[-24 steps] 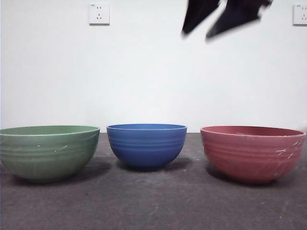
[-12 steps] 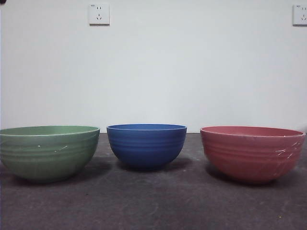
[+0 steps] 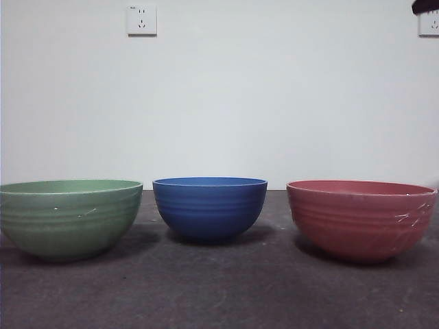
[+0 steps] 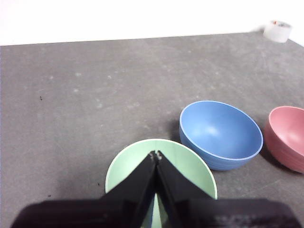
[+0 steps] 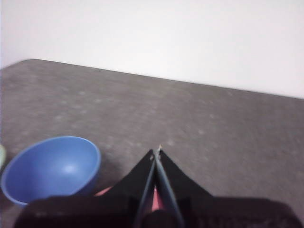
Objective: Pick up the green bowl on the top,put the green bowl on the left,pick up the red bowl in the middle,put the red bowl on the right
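Three bowls sit in a row on the desk (image 3: 219,288), all open side up. The green bowl (image 3: 68,216) is at the left, the blue bowl (image 3: 210,208) in the middle, and the red bowl (image 3: 361,218) at the right. They are round, with no long side. The left end effector (image 4: 156,155) hangs above the green bowl, pinched closed and holding nothing. The right end effector (image 5: 156,151) is closed and empty too.

A bare test room or lab, by the look of it: a dark grey, scuffed worktop (image 3: 219,288) runs up to a plain white wall (image 3: 274,103). On that wall are two white power sockets, one (image 3: 141,20) high above the worktop and another (image 3: 429,22) at the same height. A roll of tape (image 4: 277,31) lies at the worktop's far edge.
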Robot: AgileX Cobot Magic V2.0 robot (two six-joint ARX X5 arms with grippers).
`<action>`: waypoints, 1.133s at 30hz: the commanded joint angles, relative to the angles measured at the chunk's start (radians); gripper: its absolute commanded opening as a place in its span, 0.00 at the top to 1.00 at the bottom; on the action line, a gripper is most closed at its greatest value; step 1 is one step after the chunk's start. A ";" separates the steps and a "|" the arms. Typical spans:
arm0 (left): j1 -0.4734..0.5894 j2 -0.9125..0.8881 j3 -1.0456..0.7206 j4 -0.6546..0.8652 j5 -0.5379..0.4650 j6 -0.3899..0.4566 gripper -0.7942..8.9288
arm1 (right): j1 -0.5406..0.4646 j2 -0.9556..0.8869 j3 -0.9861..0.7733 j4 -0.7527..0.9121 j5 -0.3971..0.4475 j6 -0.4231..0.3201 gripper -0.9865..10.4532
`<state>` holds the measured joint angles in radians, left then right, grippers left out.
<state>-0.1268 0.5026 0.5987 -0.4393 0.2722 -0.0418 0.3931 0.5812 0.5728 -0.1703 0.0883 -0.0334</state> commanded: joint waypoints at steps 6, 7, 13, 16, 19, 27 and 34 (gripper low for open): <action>-0.001 0.004 -0.004 -0.011 -0.006 -0.018 0.92 | 0.000 0.001 -0.005 0.004 0.026 0.024 0.91; -0.001 0.004 -0.004 -0.011 -0.006 -0.018 0.92 | 0.000 0.001 -0.005 0.005 0.025 0.024 0.91; -0.019 -0.072 -0.004 -0.041 -0.026 -0.014 0.92 | 0.000 0.001 -0.005 0.004 0.023 0.024 0.91; -0.014 -0.190 -0.004 -0.060 -0.039 0.093 0.92 | 0.000 0.000 -0.005 0.005 0.023 0.024 0.91; 0.011 -0.303 -0.018 -0.033 -0.058 0.101 0.92 | 0.000 0.001 -0.005 0.005 0.023 0.024 0.91; 0.091 -0.436 -0.269 0.167 -0.174 0.098 0.92 | 0.000 0.001 -0.005 0.005 0.023 0.024 0.91; 0.103 -0.438 -0.496 0.291 -0.169 0.090 0.92 | 0.000 0.001 -0.005 0.005 0.023 0.024 0.91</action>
<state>-0.0280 0.0711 0.1265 -0.1715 0.0994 0.0441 0.3931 0.5831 0.5728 -0.1749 0.1081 -0.0185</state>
